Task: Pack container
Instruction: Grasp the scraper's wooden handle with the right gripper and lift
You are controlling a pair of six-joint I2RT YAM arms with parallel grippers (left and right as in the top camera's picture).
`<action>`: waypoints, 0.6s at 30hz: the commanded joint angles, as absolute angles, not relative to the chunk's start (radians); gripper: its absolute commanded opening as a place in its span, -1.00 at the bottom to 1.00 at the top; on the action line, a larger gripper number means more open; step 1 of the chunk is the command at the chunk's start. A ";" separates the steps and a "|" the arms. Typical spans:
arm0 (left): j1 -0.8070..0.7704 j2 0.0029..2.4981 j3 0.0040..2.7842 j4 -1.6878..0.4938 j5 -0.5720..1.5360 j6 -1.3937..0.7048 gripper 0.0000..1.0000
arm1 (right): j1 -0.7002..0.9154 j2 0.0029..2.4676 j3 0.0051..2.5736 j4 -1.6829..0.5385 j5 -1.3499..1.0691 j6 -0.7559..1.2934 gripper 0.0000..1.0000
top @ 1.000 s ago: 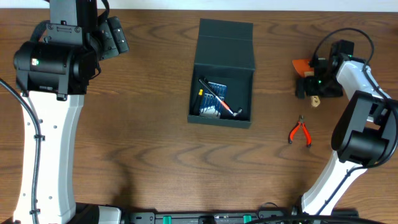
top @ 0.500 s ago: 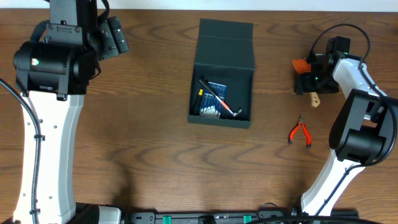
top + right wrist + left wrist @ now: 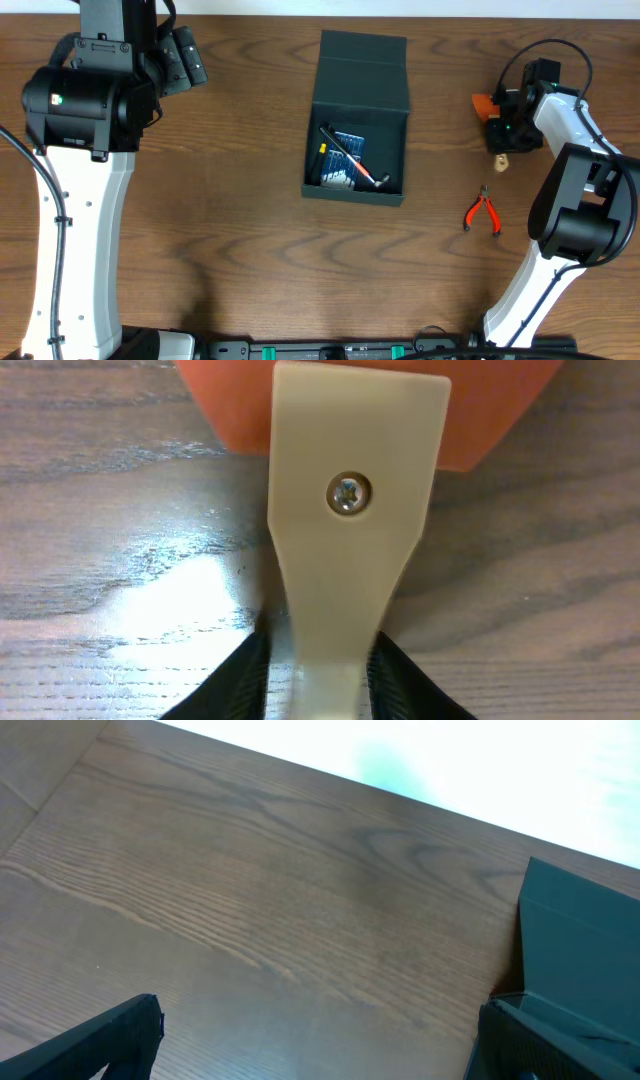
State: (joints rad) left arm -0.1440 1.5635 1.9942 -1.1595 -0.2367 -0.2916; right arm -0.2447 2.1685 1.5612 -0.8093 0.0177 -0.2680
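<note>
Right gripper (image 3: 318, 685) closing on scraper's beige handle. Left gripper (image 3: 320, 1040) jaws wide, empty. Container (image 3: 360, 62) open, tools (image 3: 347, 160) inside.

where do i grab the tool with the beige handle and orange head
Grip the beige handle at its narrow waist below the screw, from above, jaws on its side edges: it lies flat on the table, and the orange head is too wide.

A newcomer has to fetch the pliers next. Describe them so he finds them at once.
Start at the dark open container in the middle of the table. To its right, beside the white right arm, lie the small pliers, nearer the robot than the scraper. Only they have two red handles; the scraper is orange and beige.
</note>
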 commanded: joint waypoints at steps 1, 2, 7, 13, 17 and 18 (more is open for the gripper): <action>-0.139 1.559 2.000 -1.163 -0.248 -0.293 0.97 | -0.241 2.205 1.558 -0.818 0.056 -0.269 -0.51; -0.139 1.559 2.000 -1.163 -0.248 -0.293 0.97 | -0.241 2.205 1.558 -0.820 0.056 -0.269 -0.51; -0.139 1.559 2.000 -1.163 -0.248 -0.293 0.97 | -0.241 2.205 1.558 -0.819 0.056 -0.262 -0.75; -0.139 1.559 2.000 -1.163 -0.248 -0.293 0.97 | -0.241 2.203 1.571 -0.827 0.047 -0.239 -0.98; -0.139 1.559 2.000 -1.163 -0.248 -0.293 0.97 | -0.238 2.203 1.617 -0.860 0.044 -0.228 -0.98; -0.139 1.559 2.000 -1.163 -0.248 -0.293 0.97 | -0.237 2.203 1.633 -0.872 0.044 -0.220 -0.98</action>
